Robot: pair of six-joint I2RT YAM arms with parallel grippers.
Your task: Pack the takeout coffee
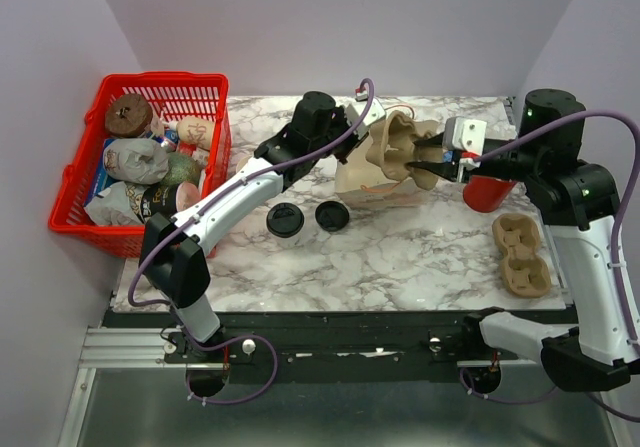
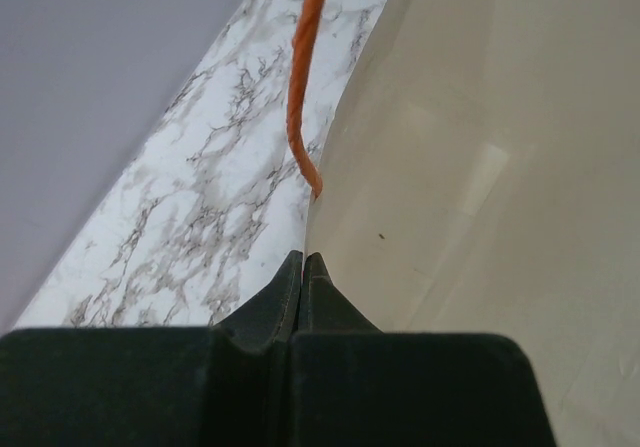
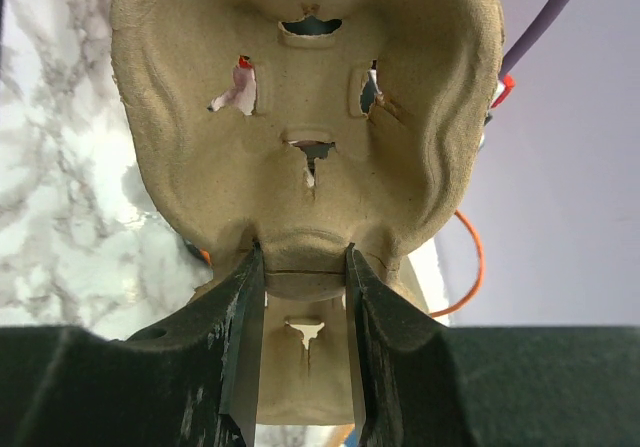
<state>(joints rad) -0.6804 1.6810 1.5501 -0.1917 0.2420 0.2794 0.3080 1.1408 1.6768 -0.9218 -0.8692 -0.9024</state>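
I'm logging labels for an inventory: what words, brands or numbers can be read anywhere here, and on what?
No text is legible in any view.
Packets in the red basket: there is print, including white marks on a dark packet, but it is too small and blurred to read.
Paper bag: plain, no print showing.
Cup carrier: plain, no print showing.

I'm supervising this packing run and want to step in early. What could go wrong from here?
1. The right gripper clamps the pulp carrier by its narrow middle only; it may pivot or slip over the paper bag.
2. The left gripper pinches just a thin edge of the bag; the paper could tear or pull free.
3. The red cup sits close beside the right gripper and might get knocked.
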